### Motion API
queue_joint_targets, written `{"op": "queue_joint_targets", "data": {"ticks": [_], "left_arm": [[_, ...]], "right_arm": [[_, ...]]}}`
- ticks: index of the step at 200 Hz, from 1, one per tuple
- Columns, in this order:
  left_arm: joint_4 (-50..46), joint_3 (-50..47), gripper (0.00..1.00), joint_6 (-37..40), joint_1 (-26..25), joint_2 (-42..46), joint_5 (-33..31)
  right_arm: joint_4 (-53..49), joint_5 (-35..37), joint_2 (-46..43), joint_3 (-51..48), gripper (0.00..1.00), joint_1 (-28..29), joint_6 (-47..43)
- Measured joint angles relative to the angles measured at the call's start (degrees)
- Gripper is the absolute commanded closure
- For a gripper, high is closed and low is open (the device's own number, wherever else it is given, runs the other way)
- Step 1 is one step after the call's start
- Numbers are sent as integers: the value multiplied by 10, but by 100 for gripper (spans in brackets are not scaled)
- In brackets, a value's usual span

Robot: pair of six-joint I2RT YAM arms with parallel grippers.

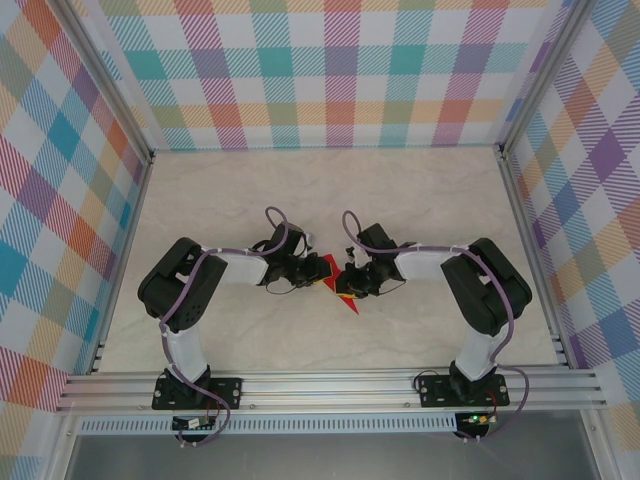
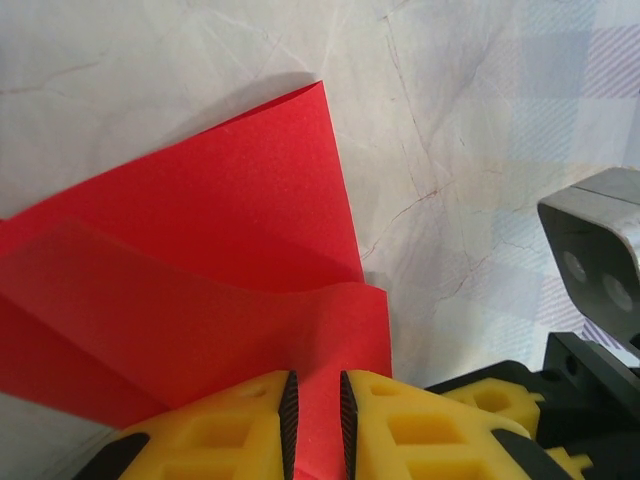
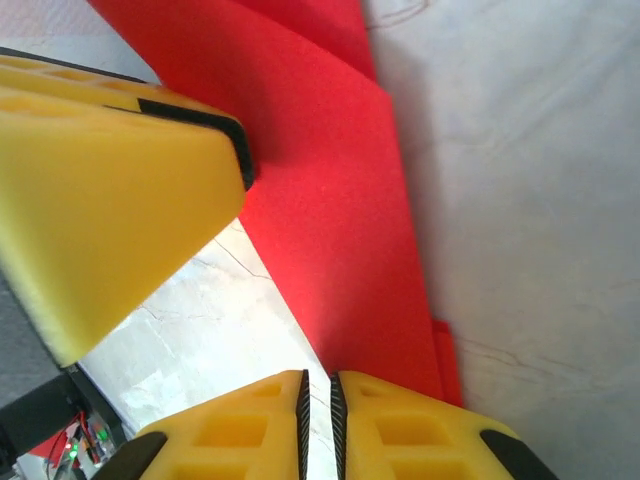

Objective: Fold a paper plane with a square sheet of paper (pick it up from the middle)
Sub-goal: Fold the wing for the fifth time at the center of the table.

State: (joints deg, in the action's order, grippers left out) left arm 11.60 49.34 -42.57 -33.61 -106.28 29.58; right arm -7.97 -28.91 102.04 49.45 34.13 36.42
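Presently the left end effector (image 2: 315,425) is nearly closed, pinching the sheet (image 2: 220,250), which fans out ahead of its tips. The right end effector (image 3: 317,420) faces it, jaws together. The sheet lies just beyond them, none visibly between.

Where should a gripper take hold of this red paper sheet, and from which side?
Likely a folded edge of the red paper sheet, approached edge-on from the side, as the left gripper does. The sheet is thin, creased into layers and raised off the table, so only an edge can be pinched.
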Motion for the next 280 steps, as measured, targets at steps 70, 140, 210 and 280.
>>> {"op": "queue_joint_targets", "data": {"ticks": [70, 140, 210, 280], "left_arm": [[-11, 7, 72, 6, -1, 3, 0], [-67, 10, 63, 19, -6, 77, -23], [-56, 10, 64, 15, -31, 79, -37], [-25, 26, 64, 4, -49, 37, -43]], "right_arm": [[68, -44, 4, -38, 89, -17, 3], [109, -57, 4, -59, 95, -23, 33], [115, -57, 4, -61, 95, -23, 47], [122, -59, 4, -64, 95, -23, 48]]}}
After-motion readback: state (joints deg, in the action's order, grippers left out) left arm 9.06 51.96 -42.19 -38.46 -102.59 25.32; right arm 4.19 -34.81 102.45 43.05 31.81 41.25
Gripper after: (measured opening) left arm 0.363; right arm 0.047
